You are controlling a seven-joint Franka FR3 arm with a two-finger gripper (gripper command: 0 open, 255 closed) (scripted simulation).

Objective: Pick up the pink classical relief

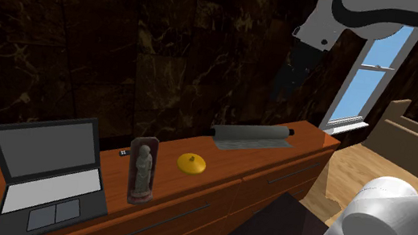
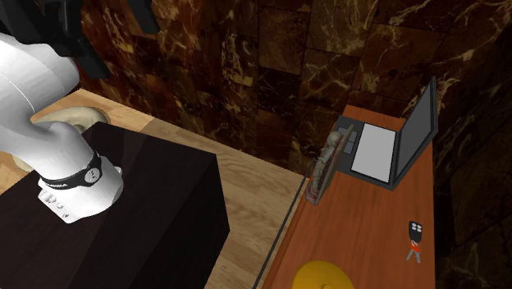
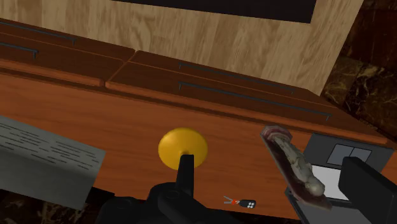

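One dark box stand (image 1: 267,229) sits nearest me in the shoulder view. Above and beyond it the black pincer (image 1: 282,87) hangs high over the wooden surface (image 1: 230,162). In the wrist view its two fingers stand apart with nothing between them, parted, I judge, to be ready to straddle the target.

Near the surface's front edge stands the pink-rimmed arched relief (image 1: 141,170) with its pale carved figure. It rests upright on its narrow base, just beside the open grey laptop (image 1: 47,171), and a yellow dome (image 1: 192,163) sits on its other side. Standing tall like that, it offers its thin sides to a grasp from above, but I reckon it could tip easily if nudged.

Farther back lie a small black key fob (image 1: 125,152) and a grey rolled mat (image 1: 254,136), both well apart from the relief. Behind everything rises the dark marbled wall (image 1: 87,34), with a window (image 1: 375,67) at the far end.
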